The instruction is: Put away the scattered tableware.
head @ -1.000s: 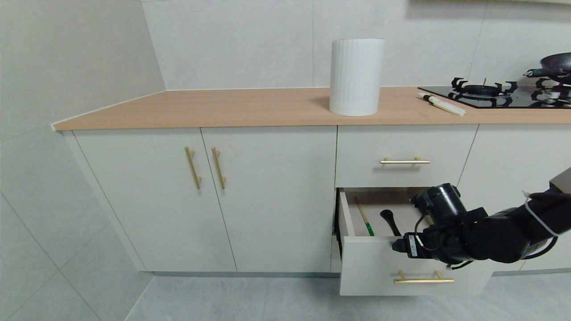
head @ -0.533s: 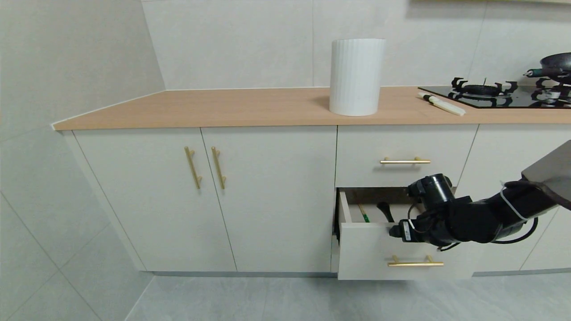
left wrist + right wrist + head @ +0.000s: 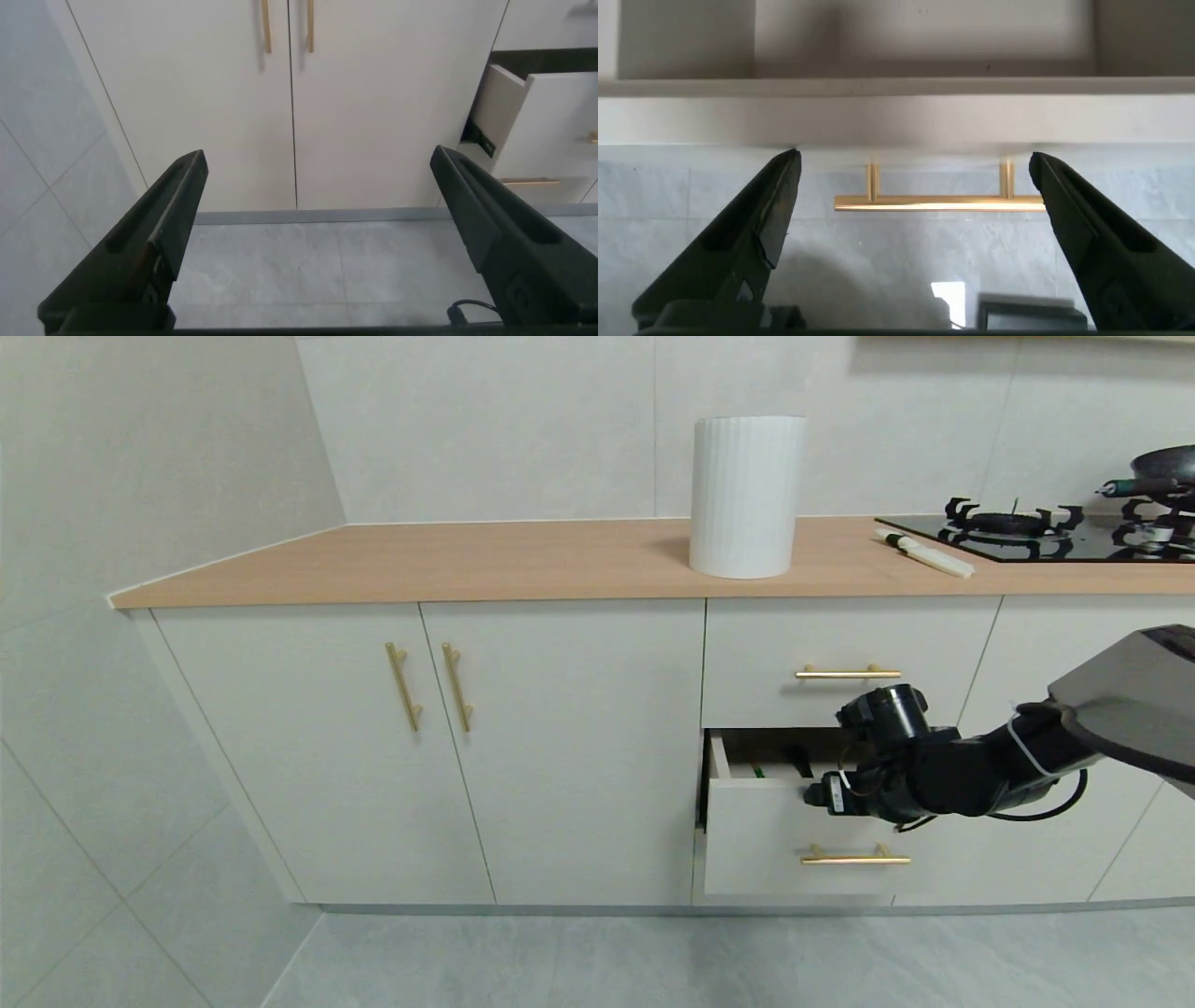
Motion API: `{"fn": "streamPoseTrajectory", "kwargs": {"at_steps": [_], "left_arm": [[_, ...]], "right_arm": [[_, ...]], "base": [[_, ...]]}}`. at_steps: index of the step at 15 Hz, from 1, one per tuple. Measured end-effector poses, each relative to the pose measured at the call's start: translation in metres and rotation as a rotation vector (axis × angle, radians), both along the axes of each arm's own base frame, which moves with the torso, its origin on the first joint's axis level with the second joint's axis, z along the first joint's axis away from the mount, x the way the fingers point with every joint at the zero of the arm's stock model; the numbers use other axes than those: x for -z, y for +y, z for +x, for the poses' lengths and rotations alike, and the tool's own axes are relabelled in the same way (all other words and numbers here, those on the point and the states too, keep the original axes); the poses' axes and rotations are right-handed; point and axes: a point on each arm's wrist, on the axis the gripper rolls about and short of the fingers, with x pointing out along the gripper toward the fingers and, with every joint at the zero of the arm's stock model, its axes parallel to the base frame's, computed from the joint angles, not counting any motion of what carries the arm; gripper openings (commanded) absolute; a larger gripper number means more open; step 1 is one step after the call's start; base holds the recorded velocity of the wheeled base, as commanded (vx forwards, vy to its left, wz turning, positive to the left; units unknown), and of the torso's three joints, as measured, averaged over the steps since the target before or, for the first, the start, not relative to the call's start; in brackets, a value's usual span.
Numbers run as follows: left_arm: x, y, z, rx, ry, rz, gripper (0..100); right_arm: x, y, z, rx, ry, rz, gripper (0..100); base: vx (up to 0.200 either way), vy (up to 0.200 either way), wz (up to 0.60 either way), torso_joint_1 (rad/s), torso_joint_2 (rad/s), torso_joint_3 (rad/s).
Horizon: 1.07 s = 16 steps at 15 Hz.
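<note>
My right gripper (image 3: 913, 166), fingers spread wide, sits at the white drawer (image 3: 761, 826) front above its gold bar handle (image 3: 938, 202) — drawer about half open; left gripper (image 3: 318, 159) likewise spread.

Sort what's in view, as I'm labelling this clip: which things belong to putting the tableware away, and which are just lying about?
In the job: lower drawer, part open; black utensil and green-tipped stick inside it; right gripper, open, at the drawer front.
Lying about: white canister, gas hob, pan.
</note>
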Motion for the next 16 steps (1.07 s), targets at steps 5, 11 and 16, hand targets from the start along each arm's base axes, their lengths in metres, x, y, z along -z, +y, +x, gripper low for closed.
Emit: {"fn": "streamPoseTrajectory", "kwargs": {"at_steps": [5, 11, 16], "left_arm": [[0.000, 0.000, 0.000, 0.000, 0.000, 0.000, 100], [0.000, 0.000, 0.000, 0.000, 0.000, 0.000, 100], [0.000, 0.000, 0.000, 0.000, 0.000, 0.000, 100]], "right_arm": [[0.010, -0.002, 0.019, 0.017, -0.032, 0.009, 100], [0.026, -0.006, 0.036, 0.038, -0.121, 0.027, 100], [0.039, -0.010, 0.046, 0.054, -0.172, 0.042, 100]], "base": [[0.000, 0.000, 0.00, 0.000, 0.00, 0.000], [0.000, 0.000, 0.00, 0.000, 0.00, 0.000], [0.000, 0.000, 0.00, 0.000, 0.00, 0.000]]}}
